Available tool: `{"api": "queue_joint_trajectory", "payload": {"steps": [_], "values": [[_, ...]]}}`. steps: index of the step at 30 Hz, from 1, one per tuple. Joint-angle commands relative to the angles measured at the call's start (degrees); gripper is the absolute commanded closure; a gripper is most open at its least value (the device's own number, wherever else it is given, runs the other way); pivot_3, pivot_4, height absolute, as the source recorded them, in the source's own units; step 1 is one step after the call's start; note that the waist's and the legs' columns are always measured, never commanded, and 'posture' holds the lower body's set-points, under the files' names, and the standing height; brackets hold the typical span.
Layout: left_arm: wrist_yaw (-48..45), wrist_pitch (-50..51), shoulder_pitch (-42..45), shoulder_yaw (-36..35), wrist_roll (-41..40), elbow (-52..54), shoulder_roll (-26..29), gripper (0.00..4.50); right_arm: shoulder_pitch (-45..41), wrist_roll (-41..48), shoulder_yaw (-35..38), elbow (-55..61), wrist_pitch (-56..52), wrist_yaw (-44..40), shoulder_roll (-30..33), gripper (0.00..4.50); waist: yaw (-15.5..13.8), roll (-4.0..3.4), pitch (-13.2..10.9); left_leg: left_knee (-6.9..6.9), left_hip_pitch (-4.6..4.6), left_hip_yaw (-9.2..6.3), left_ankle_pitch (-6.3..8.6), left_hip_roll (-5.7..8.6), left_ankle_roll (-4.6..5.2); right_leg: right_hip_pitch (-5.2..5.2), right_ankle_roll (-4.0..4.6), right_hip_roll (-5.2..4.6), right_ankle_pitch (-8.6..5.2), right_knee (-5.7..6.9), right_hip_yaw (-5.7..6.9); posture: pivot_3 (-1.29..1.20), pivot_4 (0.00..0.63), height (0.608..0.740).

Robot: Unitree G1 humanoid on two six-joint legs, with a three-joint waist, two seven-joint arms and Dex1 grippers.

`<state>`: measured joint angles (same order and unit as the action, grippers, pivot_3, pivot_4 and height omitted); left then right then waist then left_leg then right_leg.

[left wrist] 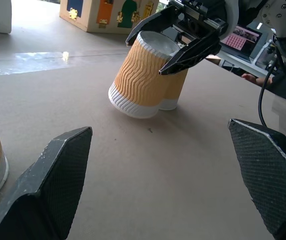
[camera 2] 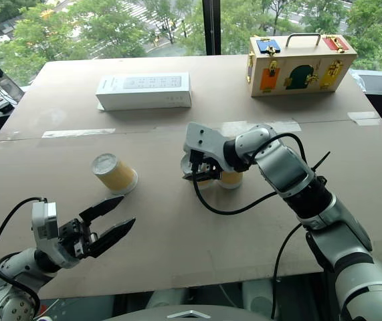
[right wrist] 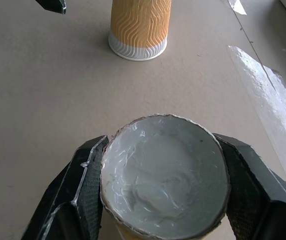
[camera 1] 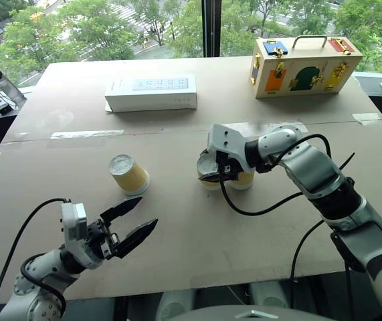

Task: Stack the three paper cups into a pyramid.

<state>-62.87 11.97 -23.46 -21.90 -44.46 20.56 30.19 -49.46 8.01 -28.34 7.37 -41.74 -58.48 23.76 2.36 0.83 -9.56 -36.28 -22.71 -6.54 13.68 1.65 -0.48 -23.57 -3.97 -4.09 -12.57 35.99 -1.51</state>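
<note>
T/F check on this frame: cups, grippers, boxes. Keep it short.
1. The right gripper is clamped on a tilted cup. True.
2. The left gripper holds a cup. False: it is open with nothing between its fingers.
3. One cup stands apart, nearer the left gripper. True.
4. A cup sits on top of two others. False: no cup is stacked yet.
5. The white box lies beyond the cups. True.

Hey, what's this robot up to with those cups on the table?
It's working on a cup pyramid. The right hand grips one upside-down paper cup, tilted, right beside a second cup standing on the table. The third cup stands alone to the left. The left hand hovers open near it. Nothing is stacked yet.
</note>
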Motion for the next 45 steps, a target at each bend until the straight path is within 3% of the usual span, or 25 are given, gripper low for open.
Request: {"api": "queue_joint_trajectory", "payload": {"steps": [1, 4, 5, 14, 22, 29, 33, 45], "values": [[-0.3, -0.5, -0.1, 0.1, -0.3, 1.3, 0.2, 0.0, -0.5, 0.7, 1.2, -0.3, 1.2, -0.5, -0.3, 1.62, 0.0, 0.01, 0.0, 0.0, 0.0, 0.0, 0.0, 0.0, 0.0, 0.0, 0.0, 0.0, 0.0, 0.0, 0.0, 0.0, 0.15, 0.74], [-0.1, -0.5, 0.0, 0.2, -0.2, 1.4, 0.1, 0.0, -0.5, 1.0, 1.6, -1.1, 1.9, -1.1, 0.0, 0.21, 0.0, 0.01, 0.0, 0.0, 0.0, 0.0, 0.0, 0.0, 0.0, 0.0, 0.0, 0.0, 0.0, 0.0, 0.0, 0.0, 0.15, 0.74], [-0.1, -0.5, 0.0, 0.2, -0.2, 1.5, 0.0, 0.0, -0.4, 0.9, 1.8, -1.2, 2.3, -1.1, 0.2, 0.03, 0.0, 0.01, 0.0, 0.0, 0.0, 0.0, 0.0, 0.0, 0.0, 0.0, 0.0, 0.0, 0.0, 0.0, 0.0, 0.0, 0.15, 0.74], [0.1, -1.3, -1.8, -1.3, -0.5, 1.4, -0.8, 0.0, 3.4, 10.7, 13.7, 8.3, 7.4, -2.6, 0.9, 0.03, -0.1, 0.01, 0.0, 0.0, -0.02, 0.0, 0.0, 0.0, 0.0, 0.01, 0.0, -0.01, 0.0, -0.03, 0.0, 0.0, 0.15, 0.74], [0.3, -2.5, -4.1, -6.4, -0.6, -2.4, -0.5, 0.0, 20.6, 22.1, 28.3, 23.1, 7.4, 0.7, 5.5, 0.03, -0.8, 0.06, 0.0, -0.03, -0.02, -0.05, 0.01, -0.01, 0.01, 0.08, 0.0, -0.03, -0.01, -0.04, 0.06, 0.0, 0.15, 0.74], [3.1, -0.9, 4.3, -8.4, 0.9, -10.4, 3.0, 0.0, 40.0, 24.5, 35.7, 34.1, 10.5, 3.3, 10.8, 0.03, -1.6, 0.09, 0.1, -0.08, 0.05, -0.03, 0.01, -0.03, 0.01, 0.14, -0.01, 0.01, -0.01, -0.01, 0.07, 0.0, 0.15, 0.74], [4.8, 0.6, 12.3, -7.7, 2.1, -15.7, 6.2, 0.0, 48.2, 28.0, 40.6, 38.1, 12.9, 5.2, 9.9, 0.03, -1.9, 0.18, 0.1, -0.11, 0.05, -0.06, 0.01, -0.02, 0.02, 0.2, -0.02, 0.02, -0.01, -0.01, 0.1, 0.0, 0.15, 0.74], [1.0, -1.4, 30.4, 2.1, 11.5, -30.8, 10.0, 0.0, 55.1, 28.1, 41.9, 42.5, 14.5, 12.6, 11.5, 0.03, -1.6, 0.28, 0.2, -0.15, 0.19, -0.03, 0.0, -0.03, 0.01, 0.31, -0.03, 0.03, -0.01, -0.01, 0.08, 0.0, 0.15, 0.74]]}}
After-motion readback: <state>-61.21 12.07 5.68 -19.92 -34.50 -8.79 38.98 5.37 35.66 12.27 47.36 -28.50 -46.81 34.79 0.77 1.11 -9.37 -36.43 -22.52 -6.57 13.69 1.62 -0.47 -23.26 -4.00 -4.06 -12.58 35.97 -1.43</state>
